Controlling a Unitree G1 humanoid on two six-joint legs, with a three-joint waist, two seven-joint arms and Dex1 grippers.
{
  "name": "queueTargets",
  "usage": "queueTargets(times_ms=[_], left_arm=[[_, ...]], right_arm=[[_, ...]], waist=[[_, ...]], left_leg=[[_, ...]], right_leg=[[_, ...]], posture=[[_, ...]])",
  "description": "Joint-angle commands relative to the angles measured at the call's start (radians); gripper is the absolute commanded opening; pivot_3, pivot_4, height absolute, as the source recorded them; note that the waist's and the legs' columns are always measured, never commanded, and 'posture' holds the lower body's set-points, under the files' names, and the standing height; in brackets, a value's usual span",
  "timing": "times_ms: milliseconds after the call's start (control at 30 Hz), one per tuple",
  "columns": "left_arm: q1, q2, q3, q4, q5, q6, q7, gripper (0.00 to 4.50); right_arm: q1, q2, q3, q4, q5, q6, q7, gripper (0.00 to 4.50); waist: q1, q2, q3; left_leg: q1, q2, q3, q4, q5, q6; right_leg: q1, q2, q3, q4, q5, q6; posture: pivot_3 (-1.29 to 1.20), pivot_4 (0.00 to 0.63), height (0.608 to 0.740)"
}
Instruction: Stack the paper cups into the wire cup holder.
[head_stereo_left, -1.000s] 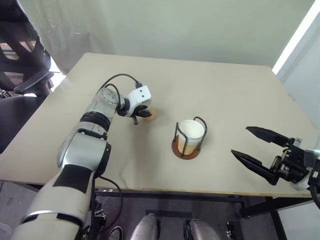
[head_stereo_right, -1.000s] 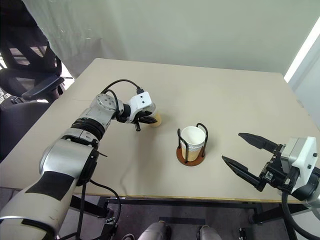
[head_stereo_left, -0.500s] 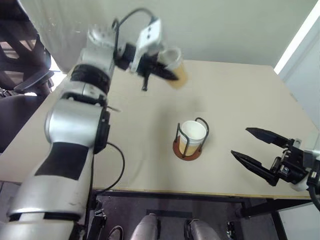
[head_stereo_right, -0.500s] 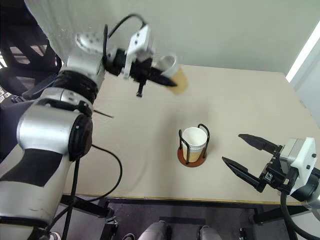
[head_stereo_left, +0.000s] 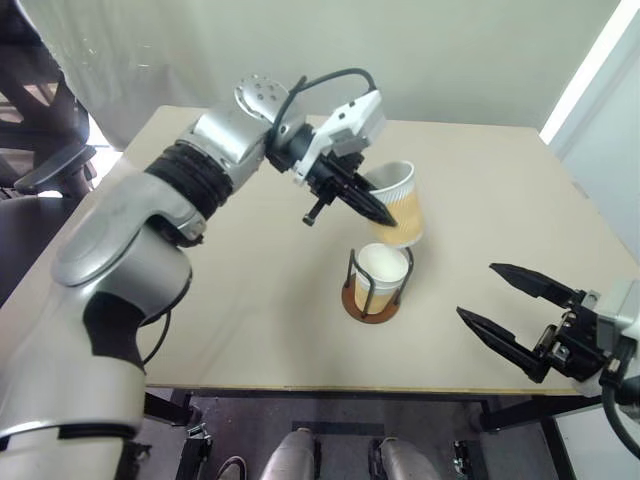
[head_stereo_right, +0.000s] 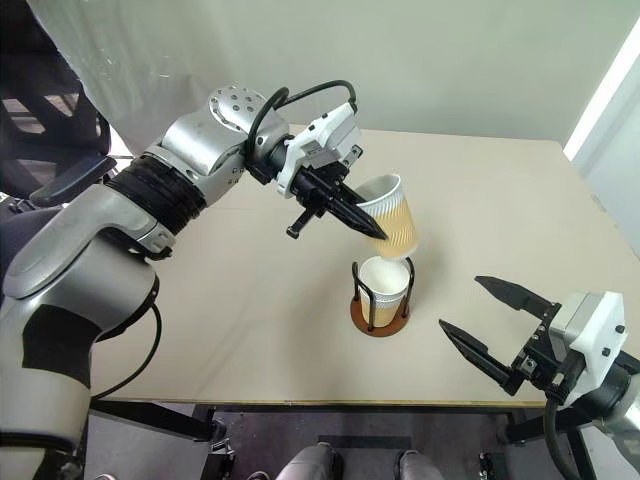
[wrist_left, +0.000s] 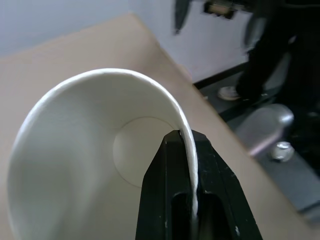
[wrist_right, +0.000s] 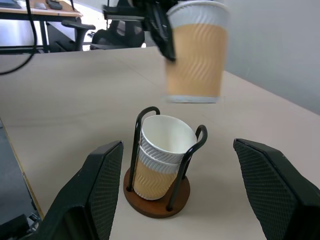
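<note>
A: Item, paper cup (head_stereo_right: 392, 214)?
B: Airborne, directly above wire cup holder (wrist_right: 160, 190); left gripper (head_stereo_right: 366, 224) pinched on its rim.
A: Holder contents?
B: Two nested cups (wrist_right: 161, 156), upright on table (head_stereo_left: 250, 290).
A: Right gripper (head_stereo_left: 510, 308)?
B: Fingers spread wide, nothing between.

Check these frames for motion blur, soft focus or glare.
Right wrist view: the held paper cup is smeared, while the wire cup holder is crisp. Left wrist view: the cup's rim is sharp and the floor behind is soft. Eye views: bright window strip at the right edge.
</note>
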Motion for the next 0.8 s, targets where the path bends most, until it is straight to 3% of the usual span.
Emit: queueTargets(times_ms=[33,400,800], left_arm=[[-0.068,0.019,-0.072,-0.029,-0.057,-0.043,-0.035,0.03],[-0.066,-0.078,-0.190,0.124,0.027,-0.180,-0.035,0.03],[-0.055,-0.087,-0.232,0.135,0.042,-0.199,-0.035,0.03]], right_arm=[[0.012,0.011,-0.019,-0.039,-0.007,-0.017,-0.018,3.63],[0.029,0.020,-0.023,-0.063,-0.007,-0.018,-0.038,3.63],[0.048,0.024,-0.028,-0.074,-0.007,-0.021,-0.051,3.63]], waist=[[0.001,0.000,0.000],[0.001,0.000,0.000],[0.002,0.000,0.000]], left_leg=[[0.000,0.000,0.000,0.000,0.000,0.001],[0.002,0.000,0.002,0.001,0.001,0.003],[0.001,-0.001,0.003,0.001,0.000,0.001]], right_leg=[[0.001,0.000,0.000,0.000,0.000,0.000],[0.003,-0.001,0.000,0.000,-0.001,0.001],[0.003,-0.002,0.000,0.000,-0.004,0.004]], posture=[[0.00,0.150,0.740],[0.00,0.150,0.740],[0.00,0.150,0.740]])
